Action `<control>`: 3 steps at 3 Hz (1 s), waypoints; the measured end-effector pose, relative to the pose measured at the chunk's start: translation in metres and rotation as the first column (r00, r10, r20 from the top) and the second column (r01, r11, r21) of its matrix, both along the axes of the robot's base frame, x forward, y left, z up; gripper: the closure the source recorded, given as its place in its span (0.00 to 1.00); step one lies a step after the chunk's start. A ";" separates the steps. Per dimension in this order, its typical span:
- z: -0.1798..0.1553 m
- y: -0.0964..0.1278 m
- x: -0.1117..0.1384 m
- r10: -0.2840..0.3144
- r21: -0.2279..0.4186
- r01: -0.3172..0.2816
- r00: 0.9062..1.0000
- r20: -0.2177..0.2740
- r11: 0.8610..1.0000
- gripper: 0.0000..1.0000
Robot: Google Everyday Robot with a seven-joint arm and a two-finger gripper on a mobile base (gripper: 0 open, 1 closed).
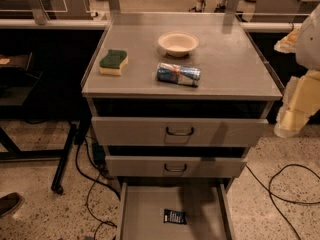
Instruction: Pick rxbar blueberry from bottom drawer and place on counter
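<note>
The rxbar blueberry (pixel 175 216), a small dark navy wrapper with white lettering, lies flat on the grey floor of the open bottom drawer (pixel 135 214), near its middle. The counter (pixel 230 64) is the grey metal top of the cabinet, with raised rims. My gripper (pixel 289 124) hangs at the right edge of the view, beside the cabinet's right side above the height of the counter. It is far above and to the right of the bar and holds nothing that I can see.
On the counter are a green-and-yellow sponge (pixel 113 62), a white bowl (pixel 178 43) and a shiny blue-silver can (pixel 178 74). The two upper drawers (pixel 179 131) are closed. Cables (pixel 280 184) lie on the floor. A dark table stands to the left.
</note>
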State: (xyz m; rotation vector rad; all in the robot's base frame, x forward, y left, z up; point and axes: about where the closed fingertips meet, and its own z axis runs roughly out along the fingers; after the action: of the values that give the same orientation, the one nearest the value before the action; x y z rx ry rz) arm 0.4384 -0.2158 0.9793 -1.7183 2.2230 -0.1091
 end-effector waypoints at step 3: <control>-0.091 -0.016 -0.015 -0.021 0.011 0.022 0.991 -0.132 1.000 0.00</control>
State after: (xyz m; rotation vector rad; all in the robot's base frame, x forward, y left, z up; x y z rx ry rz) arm 0.4231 -0.2318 0.8884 -1.7413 2.3307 0.0137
